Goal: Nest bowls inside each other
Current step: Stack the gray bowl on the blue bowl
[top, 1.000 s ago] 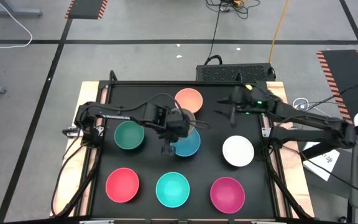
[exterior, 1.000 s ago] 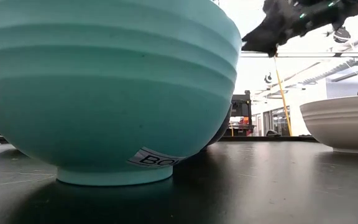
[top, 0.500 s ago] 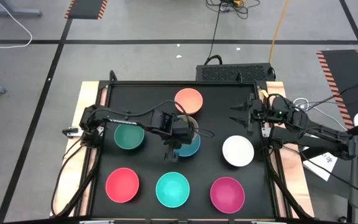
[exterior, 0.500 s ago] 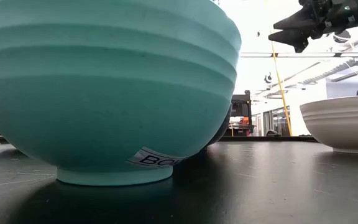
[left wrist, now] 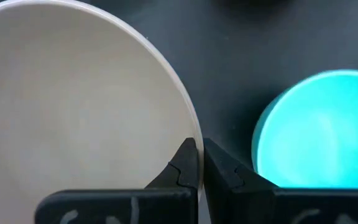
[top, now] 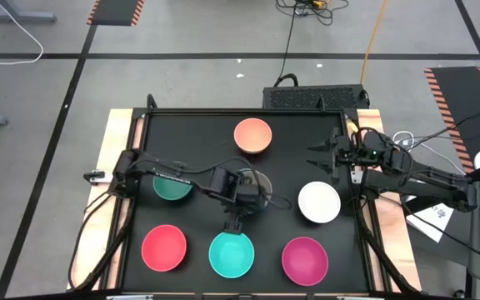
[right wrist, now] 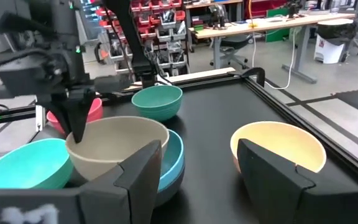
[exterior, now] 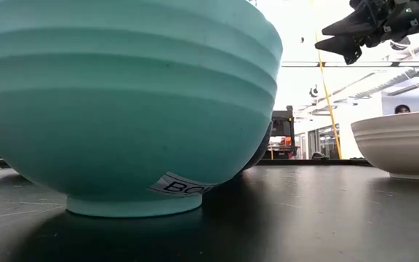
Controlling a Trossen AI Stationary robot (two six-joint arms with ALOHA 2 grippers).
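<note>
Olive-grey bowl (right wrist: 117, 144) hangs above the table, its rim pinched between the closed fingers of the left gripper (right wrist: 78, 132). The left wrist view shows that rim (left wrist: 191, 134) running into the two dark fingertips (left wrist: 188, 163), with the turquoise bowl (left wrist: 319, 130) on the table just past them. From above, the left gripper (top: 238, 218) sits mid-table, between the blue bowl (right wrist: 169, 163) and the turquoise bowl (top: 232, 254) in the front row; the lifted bowl shows only as a dim rim (top: 261, 182) beside the wrist, so how high it hangs is hard to judge. In the right wrist view the blue bowl lies close under and behind the held one.

Elsewhere on the black table (top: 198, 133), the peach bowl (top: 252, 135) stands at the back, the green bowl (top: 172, 187) at the left, partly under the left arm, the white bowl (top: 318, 202) at the right. The front row runs red-pink bowl (top: 164, 247), turquoise, magenta bowl (top: 305, 259).

The right gripper (top: 327, 154) waits at the table's right edge, behind the white bowl, raised, its jaws spread wide and holding nothing.
</note>
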